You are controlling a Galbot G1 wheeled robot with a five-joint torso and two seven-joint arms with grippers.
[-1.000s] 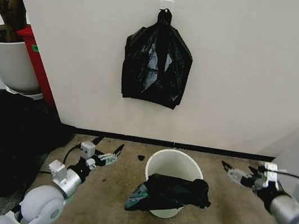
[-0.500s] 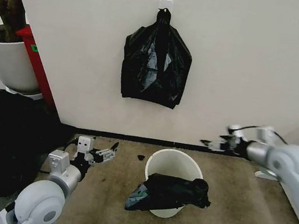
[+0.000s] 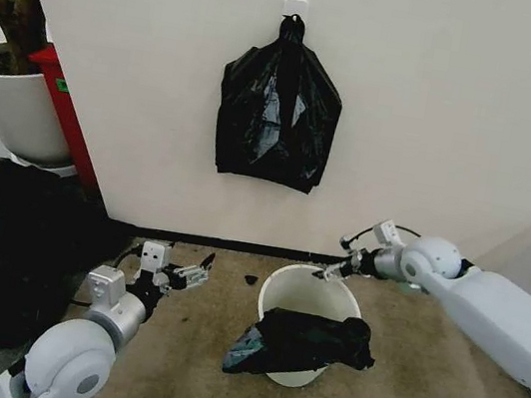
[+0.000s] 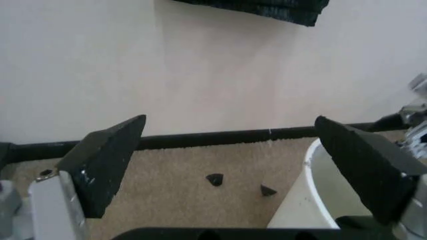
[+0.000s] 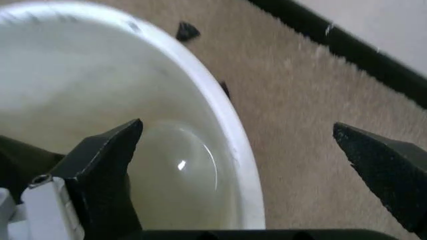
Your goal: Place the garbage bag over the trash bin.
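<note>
Carpet (image 3: 408,383) lies bare between the two grippers apart from small black scraps and the trash bin (image 3: 285,281), whose far rim passes between the spread jaws of the right gripper (image 3: 330,271), one finger over the hollow and one outside toward the wall's black skirting (image 3: 238,246). The garbage bag (image 3: 298,343) drapes over the bin's near rim, its long axis running crosswise, its lower folds hiding the bin's front wall. The left gripper (image 3: 190,275) hovers well clear of the bin, jaws wide apart around nothing.

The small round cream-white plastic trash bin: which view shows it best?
The head view: the whole small round cream-white plastic trash bin sits on carpet, a glossy black garbage bag draped over its front rim. The right wrist view gives a close look at its rim and inside; the left wrist view catches one edge.
</note>
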